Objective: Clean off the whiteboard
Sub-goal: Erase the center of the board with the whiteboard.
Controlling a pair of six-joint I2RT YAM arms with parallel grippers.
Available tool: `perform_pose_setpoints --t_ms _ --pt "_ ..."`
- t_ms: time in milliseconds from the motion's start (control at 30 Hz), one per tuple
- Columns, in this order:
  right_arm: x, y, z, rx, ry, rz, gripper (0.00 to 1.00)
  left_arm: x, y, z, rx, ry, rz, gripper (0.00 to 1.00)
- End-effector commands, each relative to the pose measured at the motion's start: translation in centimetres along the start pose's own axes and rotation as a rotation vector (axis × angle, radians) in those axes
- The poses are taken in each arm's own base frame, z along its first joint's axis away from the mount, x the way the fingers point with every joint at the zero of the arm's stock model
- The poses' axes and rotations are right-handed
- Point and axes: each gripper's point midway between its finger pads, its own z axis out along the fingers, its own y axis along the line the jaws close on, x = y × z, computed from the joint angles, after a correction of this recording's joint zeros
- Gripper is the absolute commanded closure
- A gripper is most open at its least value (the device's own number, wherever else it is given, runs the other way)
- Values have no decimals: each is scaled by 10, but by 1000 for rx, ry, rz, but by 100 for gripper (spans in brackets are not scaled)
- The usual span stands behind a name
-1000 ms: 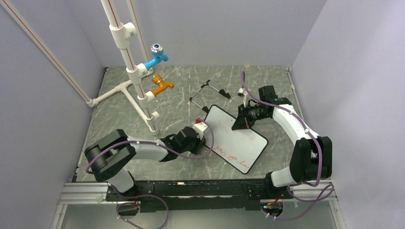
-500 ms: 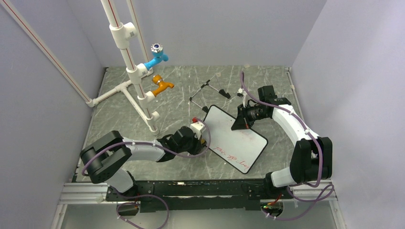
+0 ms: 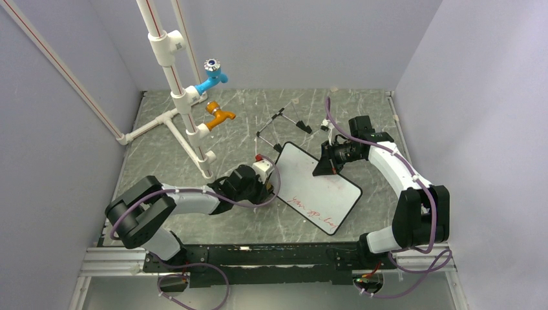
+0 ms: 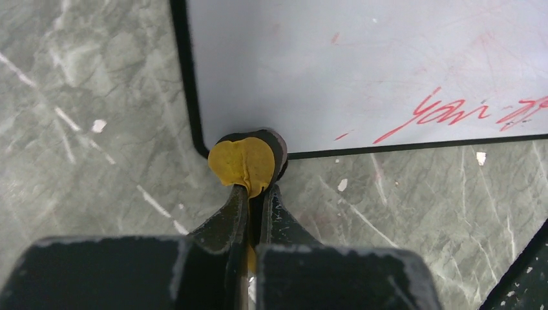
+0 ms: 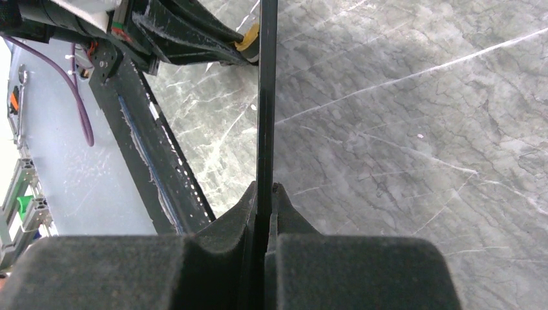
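Whiteboard (image 3: 320,187): lies slantwise on the grey marbled counter (image 3: 161,168), right of centre between the two arms; whether it lies flat or is lifted a little cannot be told.
Writing (image 4: 465,113): red handwritten lines along the board's near edge; the rest of the white face is bare apart from faint red smears.
Left pincer (image 4: 257,194): closed tight on a yellow-black eraser (image 4: 245,161), which sits against the board's rounded left corner, over the black frame.
Right pincer (image 5: 265,194): clamped on the board's far-right edge, seen edge-on from the right wrist.
Wire easel (image 3: 281,126): lies on the counter just beyond the board.
Pipe stand: at far left, carrying a blue tap (image 3: 212,77) and an orange tap (image 3: 220,116).
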Motion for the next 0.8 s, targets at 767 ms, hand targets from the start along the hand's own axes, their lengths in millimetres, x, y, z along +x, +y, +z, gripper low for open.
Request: perform_pose_setpoints --t_ms 767 --pt "-9 -2 4 -1 -25 -167 100 -48 -1 -6 -122 -125 -52 100"
